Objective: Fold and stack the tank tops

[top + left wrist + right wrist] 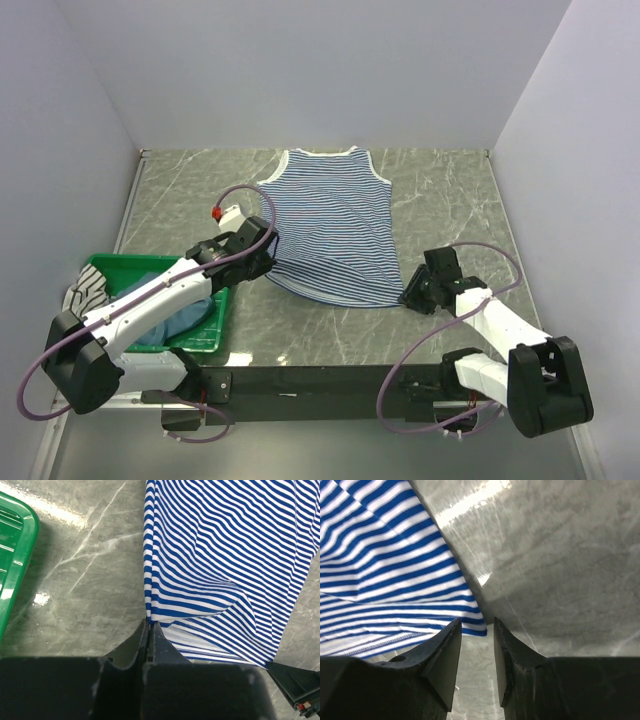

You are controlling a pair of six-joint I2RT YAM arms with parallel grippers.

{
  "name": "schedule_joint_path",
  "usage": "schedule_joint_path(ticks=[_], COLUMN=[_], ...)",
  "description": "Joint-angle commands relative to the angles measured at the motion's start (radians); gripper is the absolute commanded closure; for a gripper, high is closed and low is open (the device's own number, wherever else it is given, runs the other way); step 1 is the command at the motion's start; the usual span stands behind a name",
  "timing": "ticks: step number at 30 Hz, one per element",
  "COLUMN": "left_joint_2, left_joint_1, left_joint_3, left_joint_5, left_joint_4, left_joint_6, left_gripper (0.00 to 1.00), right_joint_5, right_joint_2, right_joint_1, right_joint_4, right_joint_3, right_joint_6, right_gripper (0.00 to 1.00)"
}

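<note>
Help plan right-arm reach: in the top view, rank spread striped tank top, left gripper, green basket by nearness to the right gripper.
1. Spread striped tank top, hem just left.
2. Left gripper, top's left edge.
3. Green basket, far left.

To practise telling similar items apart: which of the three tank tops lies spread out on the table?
The fine navy-and-white striped tank top with white trim. The teal-blue top and the black-and-white striped top are bunched at the green basket.
</note>
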Motion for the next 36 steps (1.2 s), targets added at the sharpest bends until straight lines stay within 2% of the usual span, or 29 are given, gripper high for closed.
schedule_joint_path(ticks=[1, 3, 5, 6, 7, 8, 9, 11, 13, 16, 19, 21, 22, 28, 32, 36], left_joint_2=[-0.031, -0.031, -0.031, -0.029, -0.031, -0.031, -0.034, -0.043, -0.066, -0.101, -0.136, -0.158, -0.162, -0.215, -0.244, -0.206], left_joint_1=[0.005, 0.007, 0.010, 0.010, 0.013, 0.014, 0.017, 0.025, 0.049, 0.109, 0.175, 0.191, 0.198, 0.200, 0.200, 0.200], left_joint_3=[0.005, 0.008, 0.013, 0.013, 0.019, 0.025, 0.028, 0.049, 0.078, 0.129, 0.187, 0.221, 0.261, 0.382, 0.419, 0.489], left_joint_5=[0.006, 0.008, 0.009, 0.009, 0.009, 0.009, 0.008, 0.003, -0.002, 0.011, 0.052, 0.063, 0.064, 0.077, 0.087, 0.090], left_joint_4=[0.032, 0.032, 0.032, 0.032, 0.028, 0.025, 0.022, 0.009, -0.004, -0.009, 0.003, 0.029, 0.034, 0.136, 0.228, 0.320], left_joint_6=[0.016, 0.019, 0.022, 0.024, 0.024, 0.025, 0.028, 0.039, 0.050, 0.082, 0.117, 0.137, 0.142, 0.153, 0.137, 0.126], left_gripper=[1.00, 0.99, 0.99, 0.99, 0.99, 0.99, 1.00, 0.99, 0.99, 0.99, 0.99, 0.99, 1.00, 0.99, 0.99, 1.00], right_joint_5=[0.050, 0.051, 0.054, 0.056, 0.059, 0.069, 0.079, 0.094, 0.174, 0.255, 0.283, 0.298, 0.310, 0.338, 0.304, 0.238], right_joint_2=[0.033, 0.043, 0.059, 0.062, 0.062, 0.057, 0.050, 0.008, -0.044, -0.087, -0.087, -0.066, -0.058, -0.029, 0.002, 0.088], right_joint_1=[0.016, 0.022, 0.033, 0.034, 0.036, 0.036, 0.036, 0.034, 0.034, 0.022, 0.007, 0.001, -0.002, -0.010, -0.010, -0.010], right_joint_4=[0.035, 0.047, 0.056, 0.056, 0.052, 0.044, 0.033, -0.025, -0.109, -0.200, -0.252, -0.293, -0.302, -0.327, -0.313, -0.280], right_joint_3=[-0.010, -0.011, -0.014, -0.014, -0.011, -0.007, 0.002, 0.057, 0.117, 0.321, 0.455, 0.600, 0.696, 1.033, 1.202, 1.349], right_joint_6=[0.026, 0.032, 0.032, 0.034, 0.032, 0.025, 0.017, -0.009, -0.029, -0.071, -0.115, -0.147, -0.158, -0.238, -0.273, -0.288], right_gripper=[0.60, 0.62, 0.71, 0.77, 0.91, 0.98, 1.00, 1.00, 1.00, 1.00, 1.00, 1.00, 1.00, 1.00, 1.00, 1.00])
